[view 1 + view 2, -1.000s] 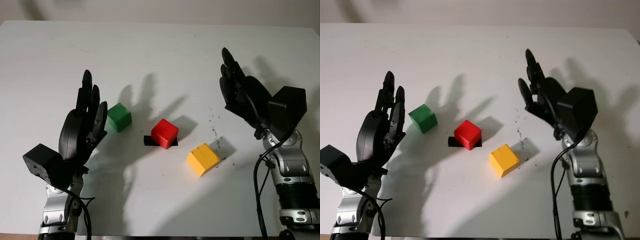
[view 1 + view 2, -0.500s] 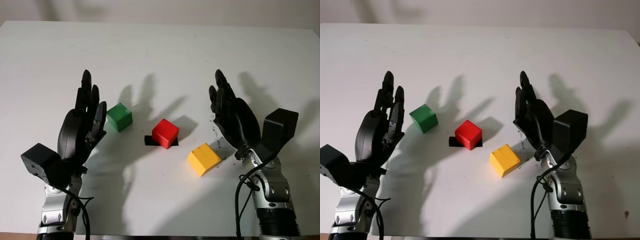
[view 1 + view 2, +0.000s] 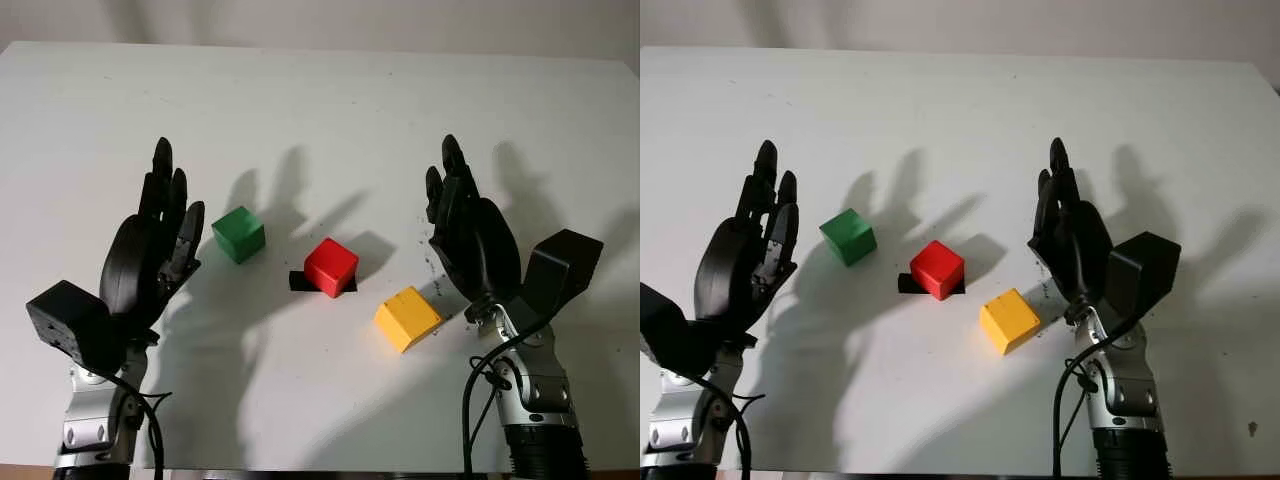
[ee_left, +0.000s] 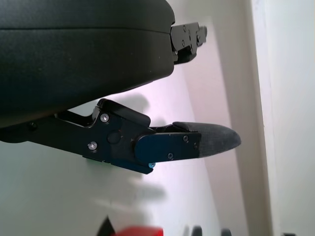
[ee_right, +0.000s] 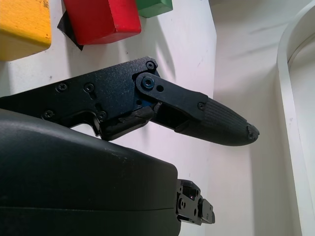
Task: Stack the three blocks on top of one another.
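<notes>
a big white bench (image 3: 320,110) takes up most of the frame, from the top edge down to the bottom.

the left robot hand (image 3: 150,245) is in the lower left of the frame, held up over the bench. it is open and holds nothing. its fingers (image 3: 163,185) point toward the top of the frame. the arm under it goes down to the bottom left corner.

the right robot hand (image 3: 470,235) is in the lower right of the frame, also up over the bench. it is open too, with nothing in it. its fingers (image 3: 450,170) point toward the top of the frame. its arm goes down to the bottom right.

three blocks sit on the bench between the two hands, each one apart from the others. none is on top of another.

the yellow block (image 3: 406,318) is the lowest one, a bit right of the middle of the frame. it is near the right robot hand but not touching it.

the red block (image 3: 331,266) is right in the middle of the frame, up and left of the yellow one. it sits on a small black patch (image 3: 298,281) that sticks out on its left side.

the green block (image 3: 238,233) is left of the middle, up and left of the red one. it is just beside the left robot hand and not touching it.

some tiny dark specks (image 3: 432,262) dot the bench near the right robot hand.
</notes>
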`<action>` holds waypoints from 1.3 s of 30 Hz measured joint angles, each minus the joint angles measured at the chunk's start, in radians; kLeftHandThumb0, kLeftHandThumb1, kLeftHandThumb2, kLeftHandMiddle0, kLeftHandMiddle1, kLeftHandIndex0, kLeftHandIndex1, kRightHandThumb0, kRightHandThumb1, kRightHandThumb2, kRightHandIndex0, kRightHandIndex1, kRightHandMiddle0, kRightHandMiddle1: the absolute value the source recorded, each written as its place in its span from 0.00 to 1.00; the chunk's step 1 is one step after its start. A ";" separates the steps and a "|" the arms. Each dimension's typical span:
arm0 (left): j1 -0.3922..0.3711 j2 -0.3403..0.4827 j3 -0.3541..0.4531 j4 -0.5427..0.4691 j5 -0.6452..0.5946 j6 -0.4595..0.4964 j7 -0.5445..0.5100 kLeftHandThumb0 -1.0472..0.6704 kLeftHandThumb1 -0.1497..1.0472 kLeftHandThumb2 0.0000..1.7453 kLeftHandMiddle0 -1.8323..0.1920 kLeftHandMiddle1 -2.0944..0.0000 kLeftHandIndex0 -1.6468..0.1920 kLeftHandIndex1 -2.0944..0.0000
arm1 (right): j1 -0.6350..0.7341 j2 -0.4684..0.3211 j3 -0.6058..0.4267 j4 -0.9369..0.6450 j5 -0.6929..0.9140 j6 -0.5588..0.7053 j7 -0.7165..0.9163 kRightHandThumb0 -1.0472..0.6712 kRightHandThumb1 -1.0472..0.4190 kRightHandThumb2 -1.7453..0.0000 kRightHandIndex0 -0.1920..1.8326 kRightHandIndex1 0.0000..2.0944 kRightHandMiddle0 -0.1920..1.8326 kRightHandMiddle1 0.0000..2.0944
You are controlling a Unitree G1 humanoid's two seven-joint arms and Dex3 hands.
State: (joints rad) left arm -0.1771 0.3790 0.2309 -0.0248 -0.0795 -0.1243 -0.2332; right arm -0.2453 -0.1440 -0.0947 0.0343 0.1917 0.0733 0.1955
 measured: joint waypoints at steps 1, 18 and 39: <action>-0.034 0.049 0.010 0.011 0.027 0.000 -0.007 0.25 1.00 0.08 0.79 0.96 0.77 0.94 | 0.001 0.001 0.000 0.000 0.001 0.000 -0.002 0.15 0.00 0.54 0.00 0.00 0.00 0.00; -0.209 0.225 0.021 0.025 0.049 0.046 -0.089 0.16 1.00 0.26 0.99 0.99 0.99 1.00 | 0.028 -0.098 -0.002 -0.103 -0.047 0.007 0.063 0.13 0.00 0.63 0.00 0.00 0.00 0.00; 0.014 -0.121 0.020 0.038 -0.130 -0.037 0.003 0.16 1.00 0.34 1.00 1.00 1.00 1.00 | -0.012 -0.752 -0.103 -0.421 -0.298 -0.131 0.467 0.15 0.18 0.98 0.08 0.03 0.24 0.04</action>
State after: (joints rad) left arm -0.1629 0.2579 0.2506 0.0129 -0.2100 -0.1618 -0.2307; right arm -0.2568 -0.8960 -0.1972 -0.3864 -0.1067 -0.0581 0.6622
